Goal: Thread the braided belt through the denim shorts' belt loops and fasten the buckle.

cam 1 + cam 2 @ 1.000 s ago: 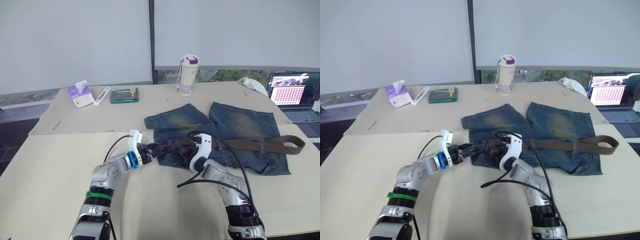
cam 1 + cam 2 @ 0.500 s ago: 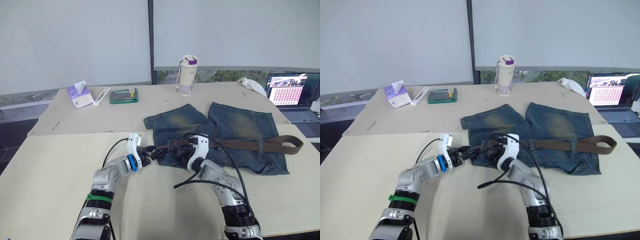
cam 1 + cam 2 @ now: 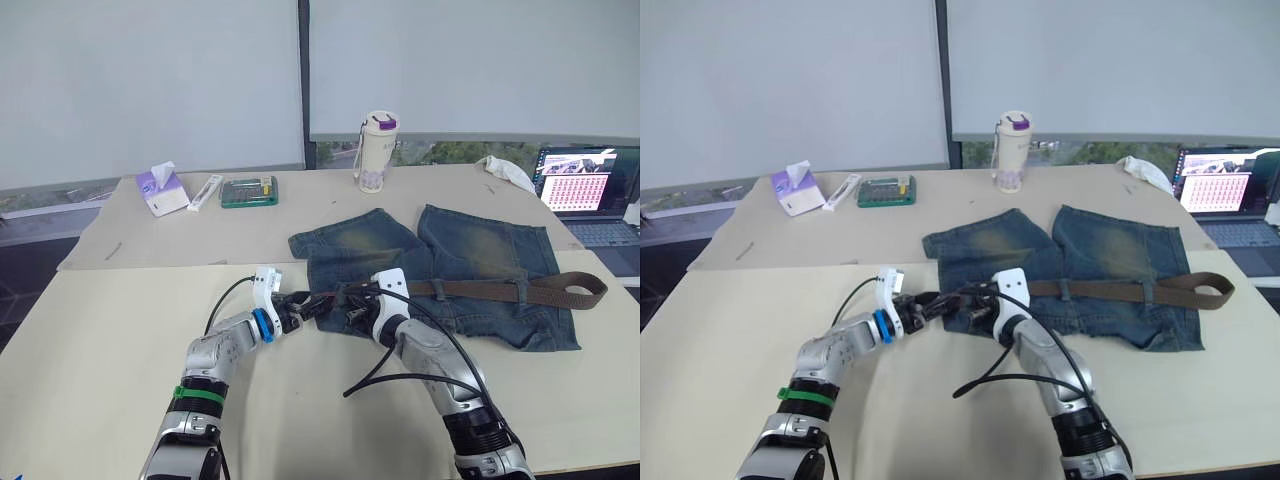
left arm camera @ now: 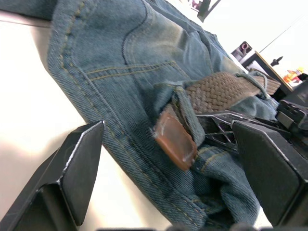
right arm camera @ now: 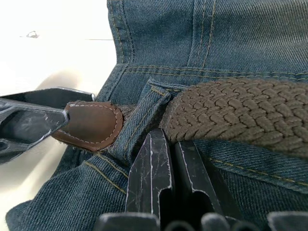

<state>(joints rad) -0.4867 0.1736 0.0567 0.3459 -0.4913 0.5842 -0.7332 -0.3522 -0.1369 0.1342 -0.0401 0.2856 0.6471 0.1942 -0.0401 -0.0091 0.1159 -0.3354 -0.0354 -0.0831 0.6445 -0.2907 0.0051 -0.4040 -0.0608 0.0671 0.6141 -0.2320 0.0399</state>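
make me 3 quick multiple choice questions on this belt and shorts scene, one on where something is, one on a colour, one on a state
1. Where does the braided belt lie?
A. across the denim shorts' waistband
B. beside the tissue pack
C. on the laptop

2. What colour is the leather tip of the belt?
A. white
B. brown
C. green

3. How do the left gripper's fingers stand?
A. shut on the bottle
B. shut on the belt's tip
C. open on either side of the belt's tip

Answers:
1. A, the belt runs along the waistband of the denim shorts and ends in a fold past their edge on the robot's right.
2. B, the right wrist view shows a stitched brown tip poking out of a belt loop.
3. C, the left wrist view shows the two fingers wide apart with the tip between them, untouched.
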